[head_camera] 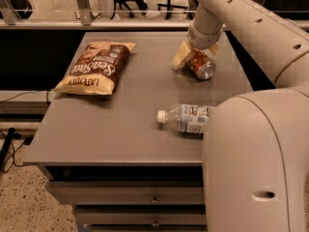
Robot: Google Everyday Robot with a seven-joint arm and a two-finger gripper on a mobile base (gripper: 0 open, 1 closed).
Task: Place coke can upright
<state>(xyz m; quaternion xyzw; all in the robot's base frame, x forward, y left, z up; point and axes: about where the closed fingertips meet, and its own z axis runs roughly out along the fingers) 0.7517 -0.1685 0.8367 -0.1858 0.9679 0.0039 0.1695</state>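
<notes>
Cream gripper [197, 56] at red, silver-ended coke can [202, 66], brown-and-yellow chip bag [96, 67], grey table [120, 134], seemingly blue-labelled bottle [186, 118].

Grey table [120, 144]: chip bag [96, 67] at left, bottle [186, 118] flat in front, tilted coke can [200, 65] under end effector [196, 57] far right.

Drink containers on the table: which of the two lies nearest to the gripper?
The red coke can, tilted at the far side of the table, right under the gripper. The clear bottle lies on its side, apart, nearer the front edge.
</notes>
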